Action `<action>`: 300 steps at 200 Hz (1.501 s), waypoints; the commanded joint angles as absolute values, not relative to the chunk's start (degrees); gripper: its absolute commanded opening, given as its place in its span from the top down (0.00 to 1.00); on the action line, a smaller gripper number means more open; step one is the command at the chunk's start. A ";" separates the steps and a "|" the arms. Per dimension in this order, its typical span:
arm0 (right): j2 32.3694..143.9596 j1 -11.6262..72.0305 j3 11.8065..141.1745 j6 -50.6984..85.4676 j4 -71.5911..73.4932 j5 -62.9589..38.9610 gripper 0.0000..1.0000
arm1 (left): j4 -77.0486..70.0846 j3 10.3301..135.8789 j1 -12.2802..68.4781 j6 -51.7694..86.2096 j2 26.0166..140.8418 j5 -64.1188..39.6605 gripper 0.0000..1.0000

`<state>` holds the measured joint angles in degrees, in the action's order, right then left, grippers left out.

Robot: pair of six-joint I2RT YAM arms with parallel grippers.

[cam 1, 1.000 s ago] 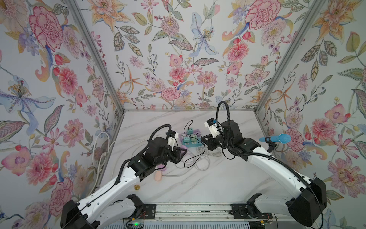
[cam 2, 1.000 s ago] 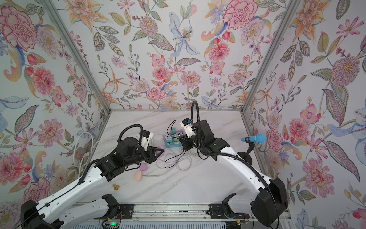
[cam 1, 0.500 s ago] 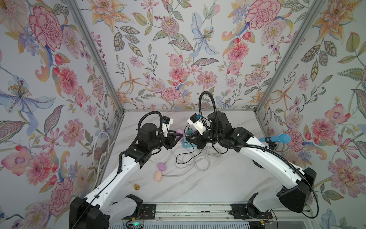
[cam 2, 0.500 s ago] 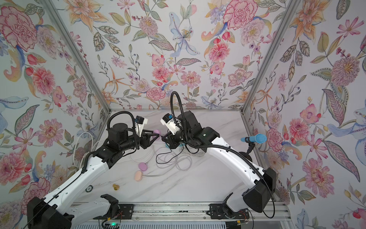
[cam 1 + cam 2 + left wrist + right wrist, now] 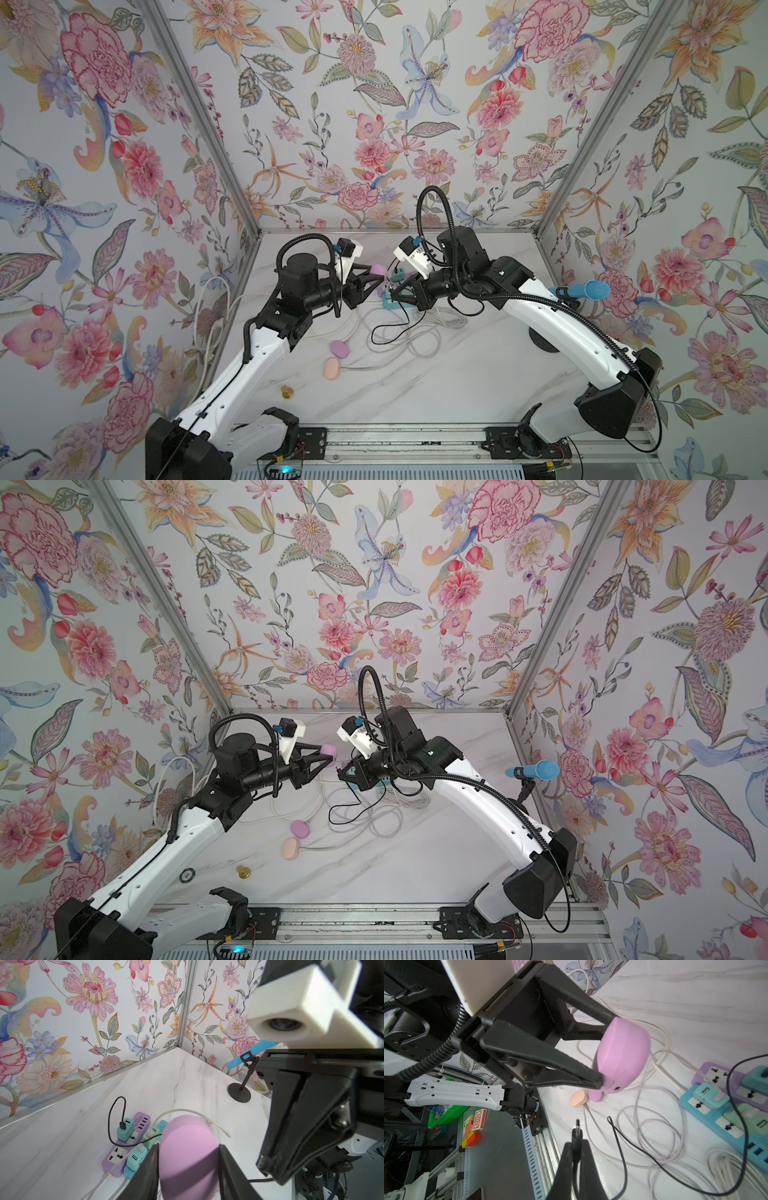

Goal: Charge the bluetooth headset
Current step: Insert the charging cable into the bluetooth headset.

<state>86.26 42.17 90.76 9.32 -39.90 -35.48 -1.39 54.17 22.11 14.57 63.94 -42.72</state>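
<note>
Step in hand: bringing plug (image 5: pixel 576 1131) and headset (image 5: pixel 623 1049) together, up in the air over the table (image 5: pixel 457 374). Squeezing the purple headset by its two sides with left gripper (image 5: pixel 188 1147), jaws part way apart around it. Pinching the black plug tight with right gripper (image 5: pixel 576 1142), tip poking out. Reaching left arm (image 5: pixel 249 365) and right arm (image 5: pixel 561 324) in toward the middle, grippers lifted, facing each other, near but not touching. Next, likely lining the tip up with the little hole (image 5: pixel 616 1088) on the headset edge, then pushing straight in slowly while holding the headset steady.
</note>
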 commanded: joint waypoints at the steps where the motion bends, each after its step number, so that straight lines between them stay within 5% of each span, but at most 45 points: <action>1: 87.76 40.63 92.94 10.45 -41.49 -39.27 1.00 | -3.04 54.32 21.49 11.65 62.54 -46.01 1.00; 217: 92.61 41.82 97.69 9.49 -42.97 -36.21 1.00 | -1.61 54.29 21.49 11.98 62.80 -47.34 0.98; 300: 96.39 42.55 101.34 8.24 -46.92 -37.52 1.00 | 12.23 59.83 22.45 0.44 63.41 -45.06 0.98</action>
